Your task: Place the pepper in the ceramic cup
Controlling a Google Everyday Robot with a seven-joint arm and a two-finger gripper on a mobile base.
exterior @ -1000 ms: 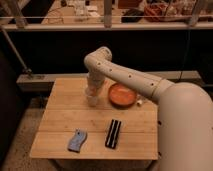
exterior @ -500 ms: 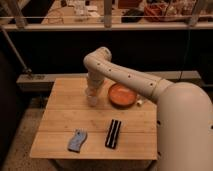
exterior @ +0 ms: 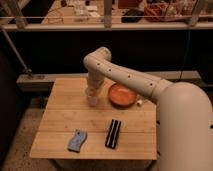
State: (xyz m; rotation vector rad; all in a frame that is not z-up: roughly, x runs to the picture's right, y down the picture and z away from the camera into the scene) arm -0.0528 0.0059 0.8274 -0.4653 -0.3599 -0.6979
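1. Gripper (exterior: 92, 89) at the end of the white arm (exterior: 125, 77), pointing down over the far-left part of the wooden table (exterior: 60, 117), directly above the small whitish ceramic cup (exterior: 91, 96).
2. Gripper state: cannot tell; its lower end blends into the cup.
3. Cup stands upright on the table, just left of the round orange plate (exterior: 122, 95); gripper's end seems to meet or enter its rim, contact unclear.
4. Pepper: not visible as a separate thing; cannot tell whether it is in the gripper or in the cup.
5. Orange plate lies flat on the far-right part of the table, partly under the arm's forearm in view.
6. Small white object (exterior: 139, 102) on the table just right of the plate, too small to identify.
7. Black flat rectangular object (exterior: 113, 133) lies on the near-centre of the table, long side running front to back, well apart from the cup.
8. Blue-grey flat irregular object (exterior: 76, 140) lies near the front-left edge, beside the black one, not touching it.
9. Robot's big white body (exterior: 185, 130) fills the lower right, at the table's right side.
10. Dark railing and cluttered shelves behind the table.
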